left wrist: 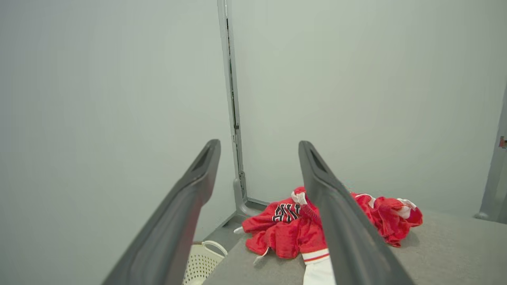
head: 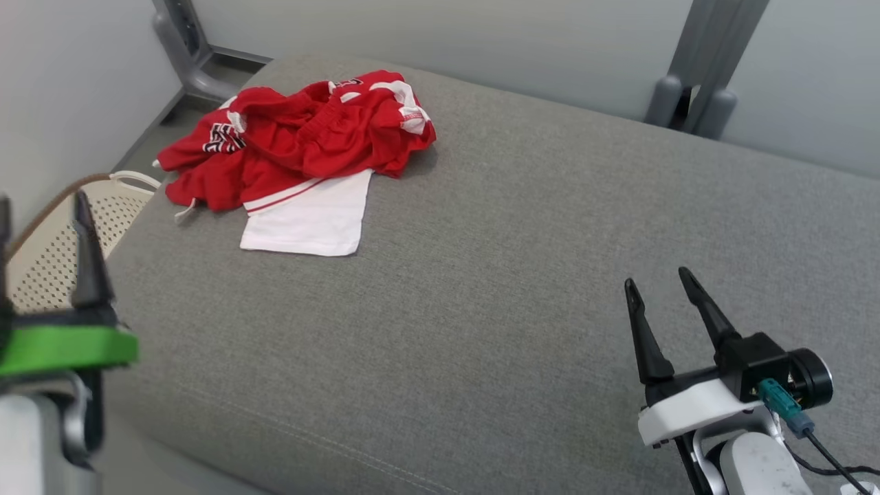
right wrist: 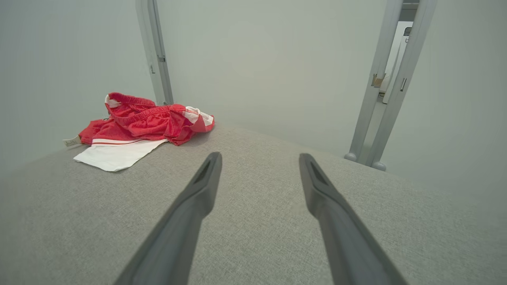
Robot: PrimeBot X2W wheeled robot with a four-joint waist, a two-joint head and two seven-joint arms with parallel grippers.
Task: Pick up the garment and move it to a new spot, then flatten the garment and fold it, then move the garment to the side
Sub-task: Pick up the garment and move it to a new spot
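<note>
Garment bunched near the cushion's edge, both jaws empty

Garment (head: pixel 302 148), red with a white panel (head: pixel 309 220), lies crumpled in a heap, far ahead of the left jaws and ahead and to the left of the right jaws, well apart from both. Both pairs of jaws stand fully open and hold nothing. The heap sits on the grey cushion (head: pixel 481 289), close to its far left corner.

First risk, in my judgement: the layers are tangled, so a pinch may take only one loose fold. The rest would then drag, or unroll and slip out during the lift. Second risk: because the corner is so close, a push from the side could send the cloth off the cushion, toward the white basket (head: pixel 48 254) that stands ahead of and below the left jaws. Third risk: the cushion looks soft, so a deep descent may press the fingertips into the upholstery and catch it together with the cloth.
</note>
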